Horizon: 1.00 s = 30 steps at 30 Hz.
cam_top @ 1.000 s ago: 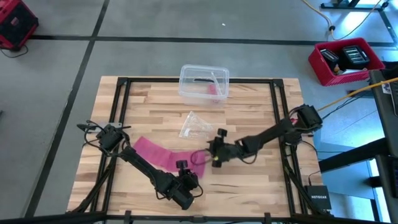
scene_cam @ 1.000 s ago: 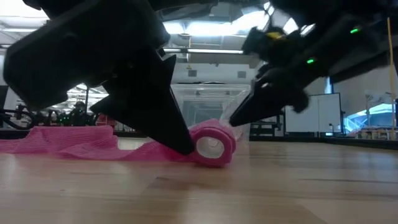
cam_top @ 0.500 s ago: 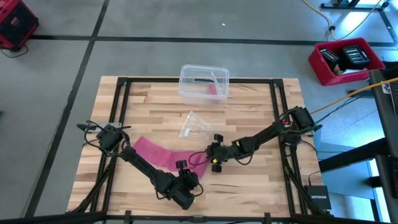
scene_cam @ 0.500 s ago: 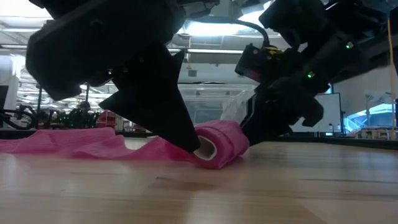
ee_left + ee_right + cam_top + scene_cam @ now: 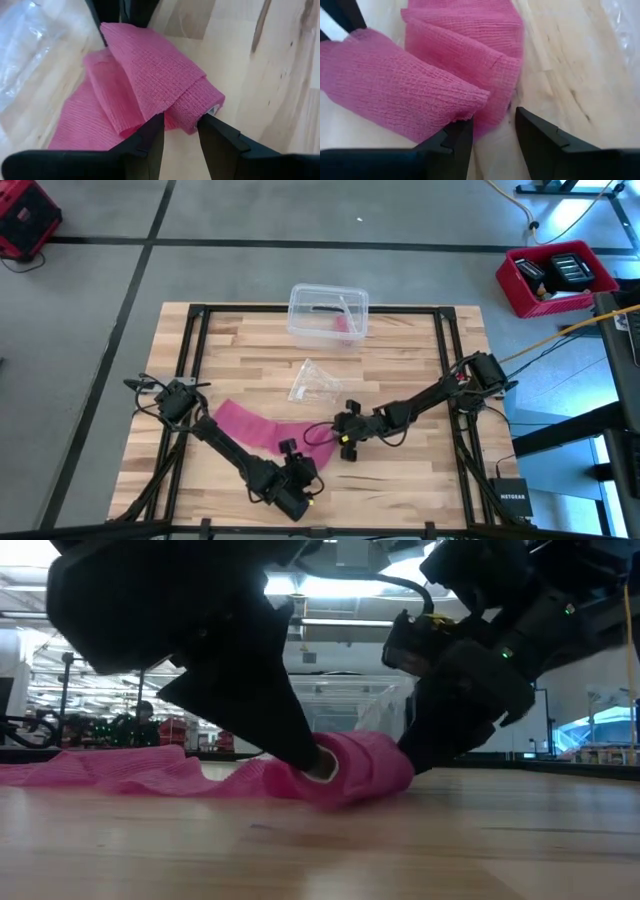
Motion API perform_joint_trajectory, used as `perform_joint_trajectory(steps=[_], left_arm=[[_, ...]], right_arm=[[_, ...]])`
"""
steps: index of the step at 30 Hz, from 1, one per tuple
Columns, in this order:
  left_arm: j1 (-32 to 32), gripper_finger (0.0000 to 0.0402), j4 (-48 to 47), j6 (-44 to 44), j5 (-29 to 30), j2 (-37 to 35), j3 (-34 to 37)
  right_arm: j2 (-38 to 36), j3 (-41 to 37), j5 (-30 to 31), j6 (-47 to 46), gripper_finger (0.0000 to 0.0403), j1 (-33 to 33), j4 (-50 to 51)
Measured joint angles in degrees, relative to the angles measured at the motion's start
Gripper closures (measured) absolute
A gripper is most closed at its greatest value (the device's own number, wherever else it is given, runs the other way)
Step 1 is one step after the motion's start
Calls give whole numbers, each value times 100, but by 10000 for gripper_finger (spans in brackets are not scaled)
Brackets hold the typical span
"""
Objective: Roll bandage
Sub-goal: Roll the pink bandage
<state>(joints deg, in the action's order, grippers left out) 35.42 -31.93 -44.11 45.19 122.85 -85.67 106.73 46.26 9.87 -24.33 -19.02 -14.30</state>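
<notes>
Bandage [image 5: 350, 768] roll pinched between left pincer [image 5: 180, 131], right pincer [image 5: 492, 131].

Left gripper [image 5: 308, 470] and right gripper [image 5: 337, 432] meet at one end of the pink bandage [image 5: 250, 426]; clear plastic box [image 5: 328, 313] stands well apart.

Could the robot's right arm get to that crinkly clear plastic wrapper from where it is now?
Probably yes. The clear wrapper lies on bare wood just beyond the right claw, with nothing between them. But that claw is busy at the bandage roll, opposite the left claw.
</notes>
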Motion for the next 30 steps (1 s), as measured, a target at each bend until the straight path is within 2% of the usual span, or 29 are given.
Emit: perform_joint_trajectory(steps=[10, 14, 16, 19, 21, 26, 30], left_arm=[[11, 290, 65, -129, 778, 0, -3], [11, 295, 141, -43, 886, 0, -11], [12, 313, 134, 38, 886, 0, -11], [70, 362, 91, 236, 1006, 0, -8], [121, 388, 61, 312, 1101, 0, -7], [264, 382, 75, 740, 1024, -61, -345], [384, 394, 101, 1368, 940, -364, -746]], right_arm=[[-17, 29, -345, -550, 251, 10, 88], [-17, 61, -356, -571, 251, 8, 129], [-17, 63, -330, -573, 251, 8, 139], [-104, 74, -276, -560, 251, -2, 346], [-290, 74, -297, -516, 251, -26, 735], [-1204, 84, -460, -309, 251, -44, 1927], [-2152, 83, -569, -254, 251, -199, 3036]])
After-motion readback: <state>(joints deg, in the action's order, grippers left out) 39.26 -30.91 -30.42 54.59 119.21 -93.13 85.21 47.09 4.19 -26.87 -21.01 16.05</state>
